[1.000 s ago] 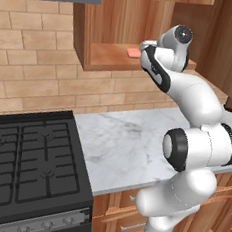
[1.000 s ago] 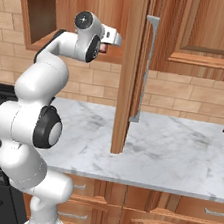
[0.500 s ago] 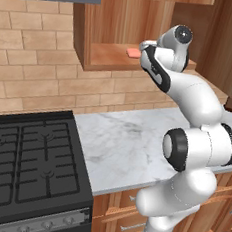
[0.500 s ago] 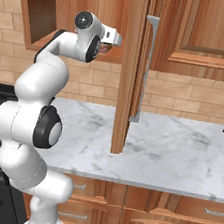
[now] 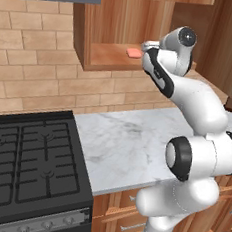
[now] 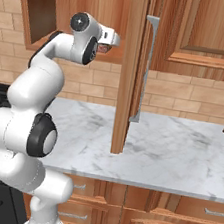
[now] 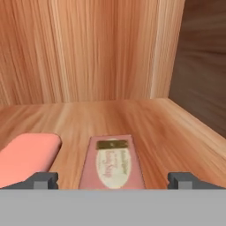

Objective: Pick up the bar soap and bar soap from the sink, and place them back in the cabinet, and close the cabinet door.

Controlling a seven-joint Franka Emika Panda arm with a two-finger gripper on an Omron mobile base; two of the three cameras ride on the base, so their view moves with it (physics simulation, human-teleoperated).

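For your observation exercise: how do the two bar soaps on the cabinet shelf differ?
The left bar soap is plain salmon-pink with rounded edges; the right bar soap is a darker pink, flatter and carries a cream oval label with a gold strip. The left one looks thicker. Both lie flat, side by side and apart, on the cabinet floor, only the labelled one between the open gripper's fingertips.

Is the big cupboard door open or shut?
Open. In the right base view the cabinet door stands edge-on, swung out over the counter. The cabinet shows both bar soaps lying inside.

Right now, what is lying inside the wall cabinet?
Two bar soaps lie on the cabinet floor: a plain pink one and a labelled one. Their near ends are cut off from view.
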